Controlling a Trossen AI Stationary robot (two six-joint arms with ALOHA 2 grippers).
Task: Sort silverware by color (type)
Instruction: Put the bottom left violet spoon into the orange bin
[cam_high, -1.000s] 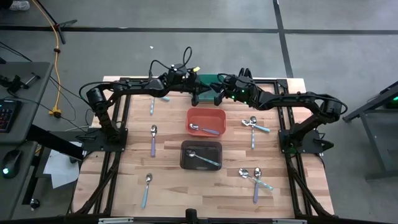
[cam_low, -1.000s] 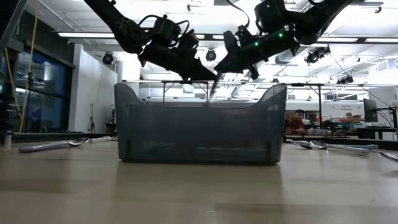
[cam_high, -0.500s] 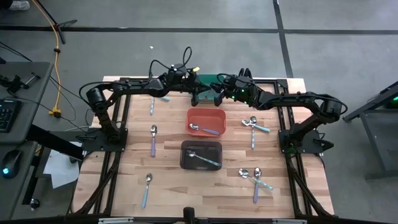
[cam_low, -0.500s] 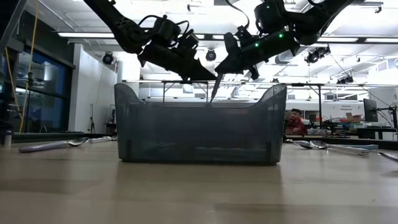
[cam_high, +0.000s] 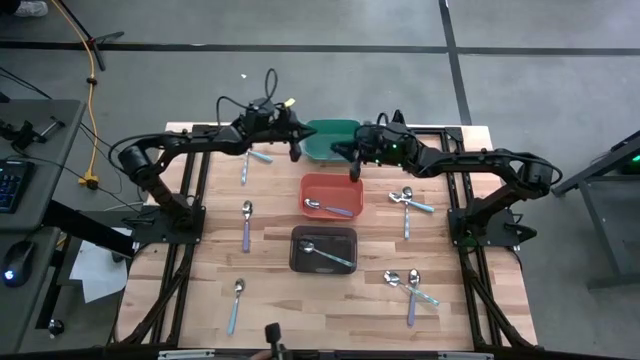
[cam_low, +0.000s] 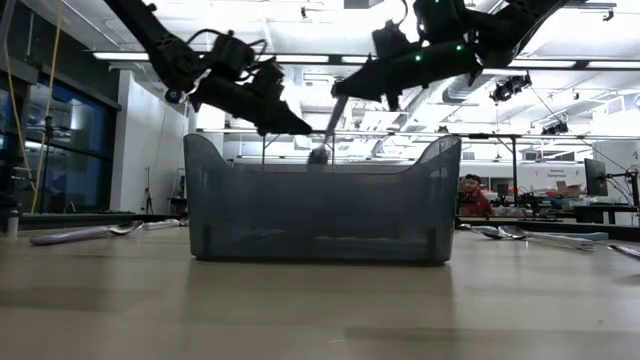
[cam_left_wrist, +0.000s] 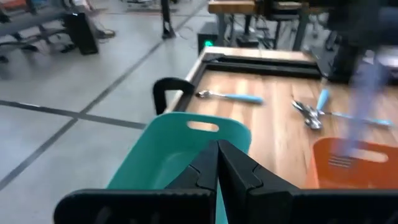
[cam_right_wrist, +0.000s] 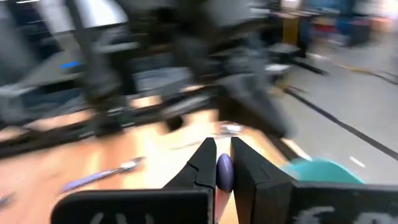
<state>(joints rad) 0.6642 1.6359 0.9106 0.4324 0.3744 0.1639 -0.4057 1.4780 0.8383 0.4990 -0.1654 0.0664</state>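
Your right gripper (cam_high: 352, 152) hangs above the gap between the green bin (cam_high: 335, 132) and the red-orange bin (cam_high: 332, 181), near the back middle of the table (cam_high: 270, 300). Its fingers are pinched narrow on the held spoon (cam_low: 320, 154), which has a lavender handle. In the low view that spoon dangles bowl-down from the fingertips, clear of every bin. Your left gripper (cam_high: 297, 150) sits just beside the green bin's left edge, with its fingers pressed together on nothing. The left wrist view looks past them into that bin. The three bins stand in a line down the middle of the table: green at the back, red-orange in the middle, and the black bin (cam_high: 323, 232) nearest the front. The red-orange bin holds one spoon in red bin (cam_high: 330, 208), lying flat on its floor with the bowl to the left. The black bin holds one spoon in black bin (cam_high: 328, 256), also flat with its bowl to the left, its handle looking pale blue or teal. The rest of the silverware lies loose on the wood. On the left are two spoons near the left arm (cam_high: 245, 172), a lavender spoon (cam_high: 246, 225) farther forward and a light blue spoon (cam_high: 235, 305) near the front. On the right, a crossed pair (cam_high: 408, 203) lies beside the red-orange bin, and another front right pair (cam_high: 412, 288) lies forward of the black bin.
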